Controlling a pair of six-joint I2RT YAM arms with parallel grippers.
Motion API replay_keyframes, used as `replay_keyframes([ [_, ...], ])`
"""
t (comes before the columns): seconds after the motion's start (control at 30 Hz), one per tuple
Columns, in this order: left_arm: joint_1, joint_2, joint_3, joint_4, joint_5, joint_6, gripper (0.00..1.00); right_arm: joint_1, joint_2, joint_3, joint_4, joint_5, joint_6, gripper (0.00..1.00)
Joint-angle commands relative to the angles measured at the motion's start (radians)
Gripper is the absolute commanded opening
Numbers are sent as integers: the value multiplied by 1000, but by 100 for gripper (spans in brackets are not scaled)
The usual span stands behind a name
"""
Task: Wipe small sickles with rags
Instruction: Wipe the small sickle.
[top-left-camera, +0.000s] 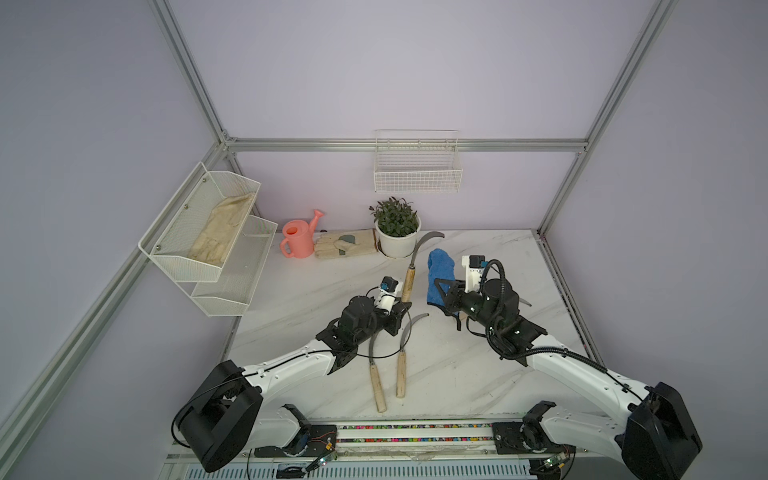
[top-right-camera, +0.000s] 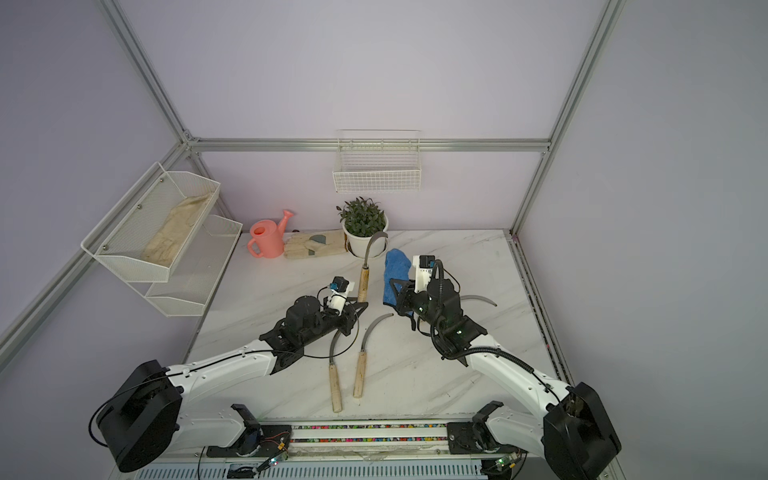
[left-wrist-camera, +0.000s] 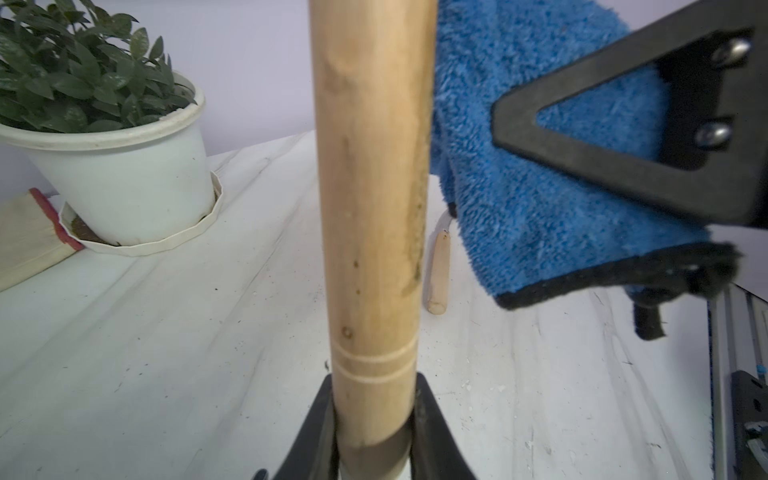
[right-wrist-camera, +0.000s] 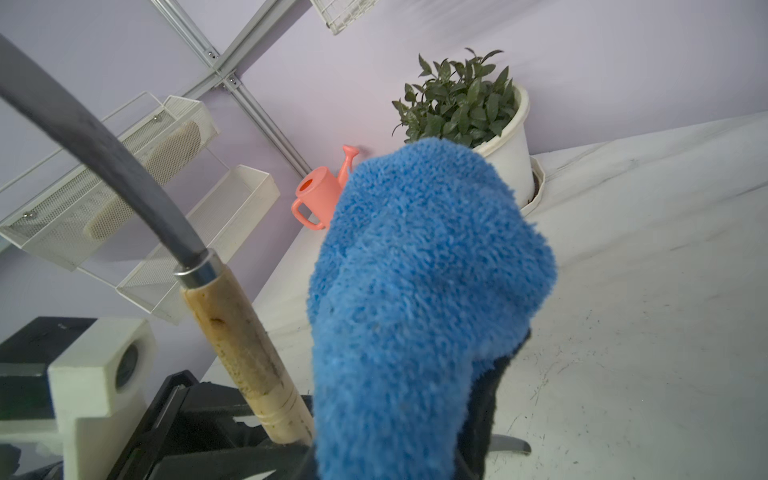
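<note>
left wrist: round wooden sickle handle (left-wrist-camera: 370, 208) beside fluffy blue rag (left-wrist-camera: 519, 187)

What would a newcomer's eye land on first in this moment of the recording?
Mid-table, the left pincer grips a sickle by the end of its wooden handle, raised with the curved blade uppermost. Close beside it, the right pincer holds up a bright blue rag. Nearer the front, a second sickle and a third sickle lie flat on the marble table.
</note>
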Motion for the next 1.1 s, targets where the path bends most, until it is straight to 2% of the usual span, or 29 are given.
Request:
replay_keyframes([
  [0.0, -2, 35, 46, -1, 86, -14, 0, -1, 65, -6, 170, -101, -24, 0],
  [0.2, 3, 91, 61, -6, 185, -17, 0, -1, 180, 5, 335, -188, -35, 0],
  [0.57, 30, 167, 112, -47, 217, -28, 0, -43, 274, 11, 549, -284, -1, 0],
  [0.87, 33, 193, 131, -58, 237, -7, 0, -121, 273, 64, 573, -367, 66, 0],
  [1.07, 34, 224, 165, -104, 210, 0, 0, -172, 248, 101, 574, -423, 133, 0],
])
